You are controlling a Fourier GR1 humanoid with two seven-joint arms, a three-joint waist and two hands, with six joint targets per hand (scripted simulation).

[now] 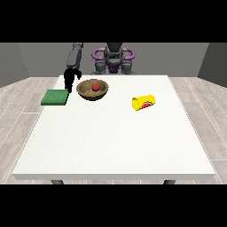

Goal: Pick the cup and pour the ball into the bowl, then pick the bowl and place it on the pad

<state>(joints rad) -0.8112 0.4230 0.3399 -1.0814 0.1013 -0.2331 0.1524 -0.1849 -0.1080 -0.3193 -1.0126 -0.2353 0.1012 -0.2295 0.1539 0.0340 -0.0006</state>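
A brown bowl [92, 90] stands on the white table [115, 142] at the back left, with a red ball [95, 87] inside it. A yellow cup [144, 102] lies on its side to the right of the bowl, its mouth facing left, with a red picture on its side. A green pad [55, 97] lies flat near the table's left edge. The hand at the view's left [70, 78] hangs between the pad and the bowl, just left of the bowl's rim, apart from it. How its fingers lie is not clear. No hand shows at the view's right.
The robot's torso [113, 60] stands behind the table's far edge. The arm at the view's left [74, 55] reaches down over the back left corner. Wooden floor surrounds the table.
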